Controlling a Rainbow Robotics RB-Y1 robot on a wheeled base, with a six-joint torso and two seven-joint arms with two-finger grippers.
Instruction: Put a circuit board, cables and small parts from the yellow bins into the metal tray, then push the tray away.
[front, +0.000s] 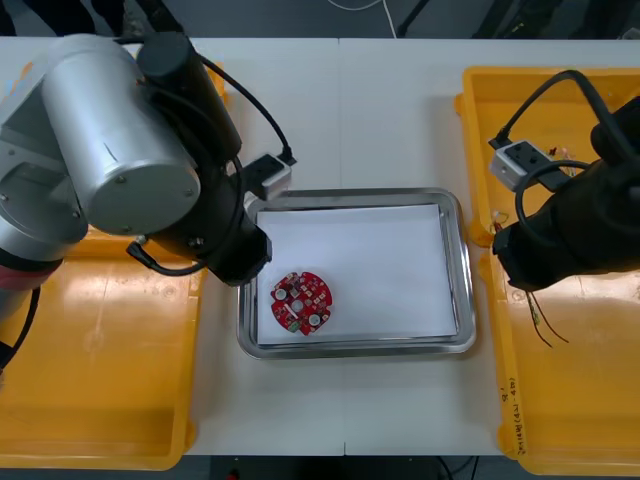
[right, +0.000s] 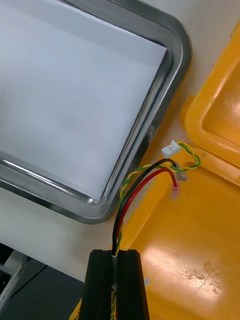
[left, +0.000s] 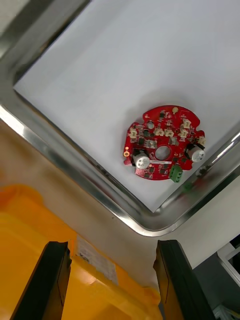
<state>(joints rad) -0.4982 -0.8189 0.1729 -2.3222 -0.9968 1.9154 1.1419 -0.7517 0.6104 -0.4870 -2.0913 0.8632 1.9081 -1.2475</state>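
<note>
A round red circuit board (front: 301, 302) lies in the near left corner of the white-lined metal tray (front: 457, 215). My left gripper (left: 115, 280) is open above the tray's left rim (left: 75, 165) and the edge of the left yellow bin (left: 30, 250). Nothing is between its fingers, and the board (left: 164, 144) lies just beyond them. My right gripper (right: 116, 265) is shut on a bundle of red, black and yellow cables (right: 145, 185). It holds the bundle over the right yellow bin (right: 200, 240), beside the tray's rim (right: 165, 95). Loose cable ends (front: 540, 325) hang below the right wrist.
Yellow bins flank the tray on both sides, a near left one (front: 100, 390) and a near right one (front: 580, 400). The far right bin (front: 480, 90) holds a few thin wires behind my right arm. My bulky left arm (front: 110, 140) covers the far left bin.
</note>
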